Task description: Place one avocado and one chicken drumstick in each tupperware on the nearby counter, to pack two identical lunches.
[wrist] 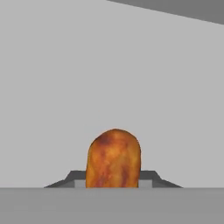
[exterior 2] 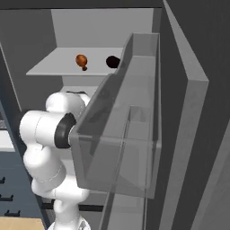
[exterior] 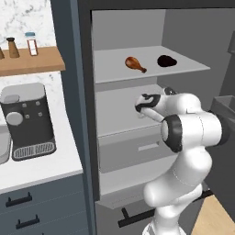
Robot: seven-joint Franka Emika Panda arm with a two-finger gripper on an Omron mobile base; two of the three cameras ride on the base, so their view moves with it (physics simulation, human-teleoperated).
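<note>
The two-finger tool [wrist: 113, 186] sits at the bottom of the hand view with an orange-brown, mottled chicken drumstick [wrist: 114, 158] rising between its dark tips; the tips stand on either side of the meat and look clamped on it, though actual contact is hidden below the frame edge. In the left base view the white arm reaches into the open grey fridge at the middle shelf.

On the upper fridge shelf [exterior: 110, 62] lie a second red-brown drumstick [exterior: 135, 64] with its thin bone end toward the front, and a glossy near-black avocado [exterior: 166, 60] just beside it, apart from each other.

The main risk, as I judge it, is the withdrawal: the arm is folded tightly inside the fridge, and the held drumstick could knock the shelf above or slip from a grip on its rounded, tapering body.

The right base view shows the clear door bin [exterior 2: 130, 134] close beside the arm, an obstacle on the way out. The left base view alone shows the white marble desk [exterior: 41, 167] with a dark coffee machine [exterior: 28, 119], where the drumstick must go.
</note>
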